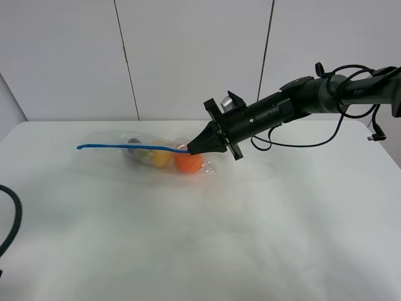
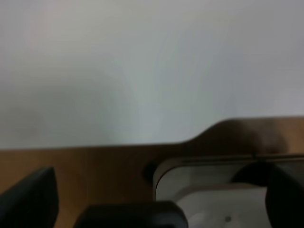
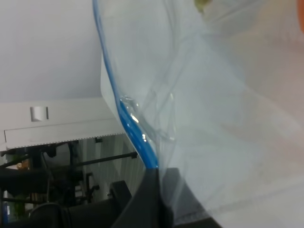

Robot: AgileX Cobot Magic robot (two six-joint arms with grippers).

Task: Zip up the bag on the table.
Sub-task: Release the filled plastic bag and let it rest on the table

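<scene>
The clear plastic bag [image 1: 145,150] lies on the white table [image 1: 263,238] left of centre, partly lifted. Its blue zip strip [image 1: 122,147] runs along the raised top edge. Inside are an orange [image 1: 188,162], a yellow pear [image 1: 161,160] and a dark eggplant [image 1: 133,144]. My right gripper [image 1: 190,149] is shut on the strip's right end, above the orange. The right wrist view shows the strip [image 3: 124,114] running into the closed fingers [image 3: 151,190]. My left gripper [image 2: 156,194] is off the table, out of the high view; its dark fingers [image 2: 28,199] stand apart and empty.
A black cable [image 1: 12,219] loops at the table's left edge. A grey panelled wall [image 1: 188,56] stands behind the table. The left wrist view shows a brown surface [image 2: 95,171] and a white rounded part [image 2: 209,190], both blurred.
</scene>
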